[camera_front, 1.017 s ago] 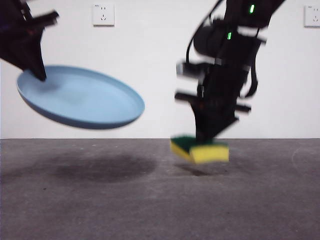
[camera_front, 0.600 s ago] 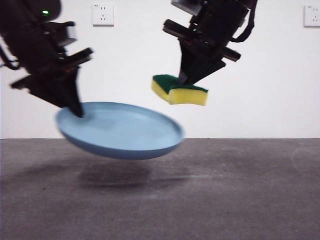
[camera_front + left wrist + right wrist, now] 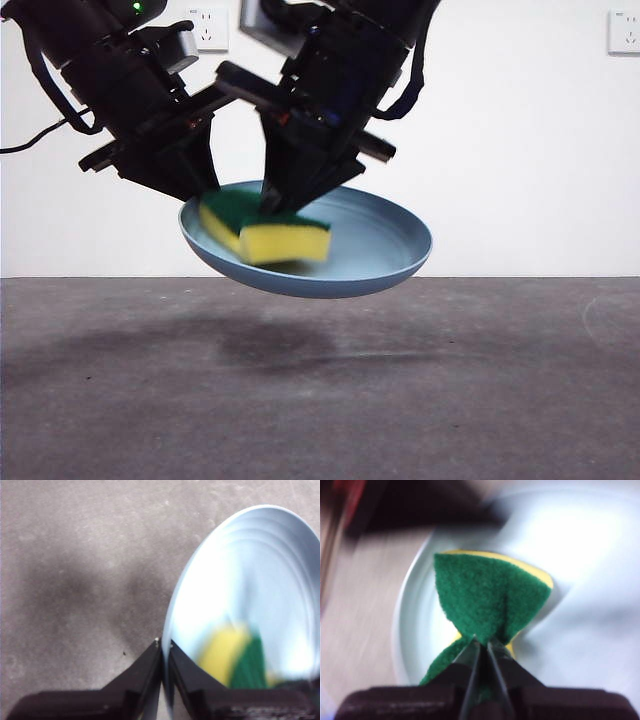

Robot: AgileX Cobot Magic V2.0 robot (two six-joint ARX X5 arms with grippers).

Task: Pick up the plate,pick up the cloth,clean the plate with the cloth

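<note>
The light-blue plate hangs tilted in the air above the table. My left gripper is shut on its near-left rim; the left wrist view shows the jaws pinching the plate's edge. My right gripper is shut on the cloth, a yellow sponge with a green top, and holds it over the plate's inner face, against it or just above. In the right wrist view the gripper squeezes the green layer over the plate. The sponge also shows blurred in the left wrist view.
The grey table lies below, with the plate's shadow on it. A white wall with two sockets stands behind. Both arms crowd the upper left and middle of the front view.
The left gripper has carried the plate right and down toward the middle. The right gripper has brought the sponge left and up to the plate's inner face.
</note>
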